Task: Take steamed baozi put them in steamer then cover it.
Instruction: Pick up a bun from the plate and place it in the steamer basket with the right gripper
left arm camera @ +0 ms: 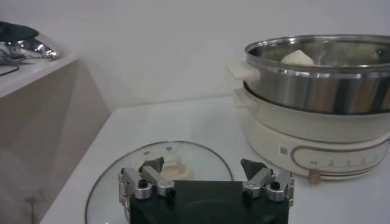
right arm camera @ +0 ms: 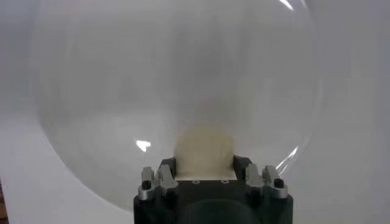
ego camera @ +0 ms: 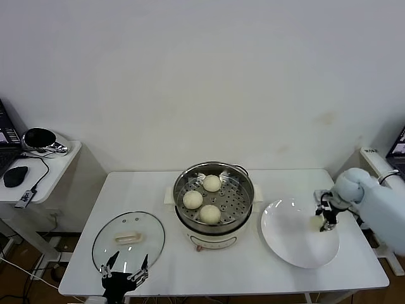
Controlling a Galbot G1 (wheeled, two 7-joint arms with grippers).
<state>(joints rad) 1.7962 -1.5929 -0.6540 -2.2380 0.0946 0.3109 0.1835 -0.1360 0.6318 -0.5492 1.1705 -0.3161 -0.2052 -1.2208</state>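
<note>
I count three baozi (ego camera: 203,199) inside the steamer (ego camera: 214,196); my right tool (ego camera: 321,221), beside it over one plate (ego camera: 297,244), grips a fourth baozi (right arm camera: 204,152); my left tool (ego camera: 125,269) gapes empty by one cover (ego camera: 128,239).

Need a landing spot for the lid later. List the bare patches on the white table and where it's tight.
Bare table lies behind the cover, left of the steamer, and along the front edge under the plate. Tight: between steamer and plate. The right gripper holds a baozi over the plate. The left gripper hangs open by the cover.
</note>
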